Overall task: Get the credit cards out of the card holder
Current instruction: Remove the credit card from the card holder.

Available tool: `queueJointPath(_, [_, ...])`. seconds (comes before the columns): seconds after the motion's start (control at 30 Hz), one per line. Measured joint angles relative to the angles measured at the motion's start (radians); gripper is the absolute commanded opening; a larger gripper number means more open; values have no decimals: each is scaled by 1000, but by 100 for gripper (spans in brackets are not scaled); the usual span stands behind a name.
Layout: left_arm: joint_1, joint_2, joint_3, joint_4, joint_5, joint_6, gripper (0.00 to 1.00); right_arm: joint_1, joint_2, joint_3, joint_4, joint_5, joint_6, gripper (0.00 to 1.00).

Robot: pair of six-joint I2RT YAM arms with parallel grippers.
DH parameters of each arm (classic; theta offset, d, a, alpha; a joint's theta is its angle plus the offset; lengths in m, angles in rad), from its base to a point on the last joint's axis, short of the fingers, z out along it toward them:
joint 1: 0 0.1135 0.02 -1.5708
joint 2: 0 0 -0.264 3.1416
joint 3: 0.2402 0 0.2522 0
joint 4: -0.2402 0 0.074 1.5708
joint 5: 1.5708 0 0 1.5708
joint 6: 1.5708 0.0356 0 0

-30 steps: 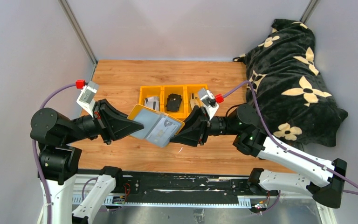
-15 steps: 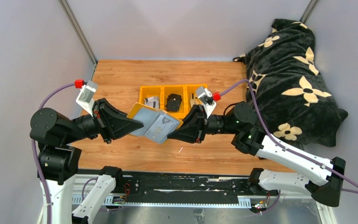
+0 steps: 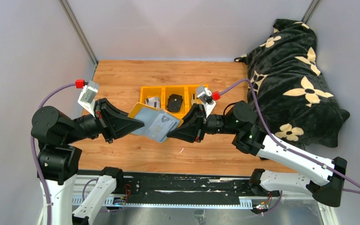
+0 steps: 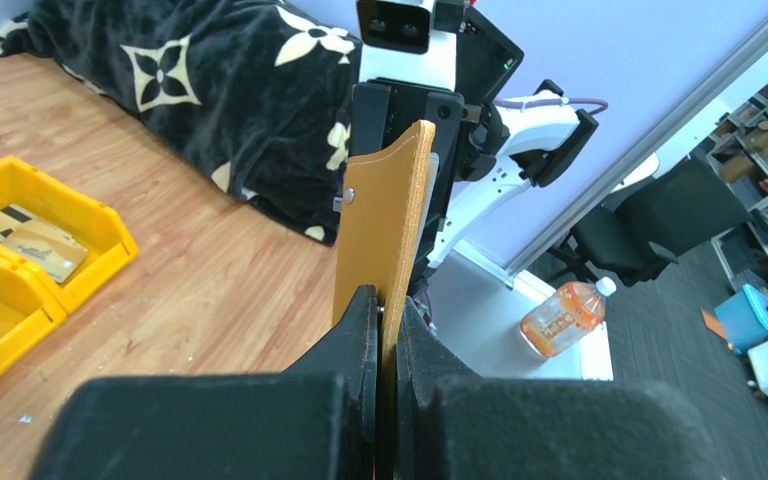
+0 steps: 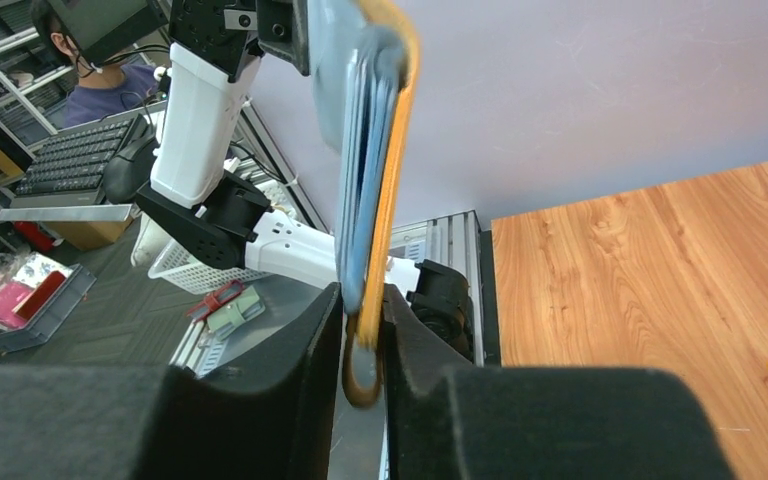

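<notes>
Above the tabletop's near-centre, clear of the wood: card holder [image 3: 155, 123] spread open, grey-blue lining facing up. Left gripper [image 3: 139, 125] pressed tight on its left edge. Right gripper [image 3: 169, 136] pinches its right edge, the fingers narrowed around yellow cover and lining. Beyond, toward the far edge: yellow bins [image 3: 164, 86], with credit cards [image 3: 153, 101] in the outer two and a black folded item [image 3: 175, 102] in the middle one.
</notes>
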Motion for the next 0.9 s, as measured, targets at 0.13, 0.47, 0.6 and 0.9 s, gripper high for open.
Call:
queueJointPath(0.13, [0, 0, 8, -23, 1, 22, 0, 0, 0, 0, 2, 0, -6, 40])
queueJointPath(0.47, [0, 0, 48, -53, 14, 55, 0, 2, -24, -24, 17, 2, -10, 34])
queueJointPath(0.6, [0, -2, 48, -54, 23, 55, 0, 2, -23, -24, 32, 1, -3, 32])
queueJointPath(0.9, [0, -3, 54, -53, 33, 54, 0, 2, -6, -24, 66, 1, 13, 31])
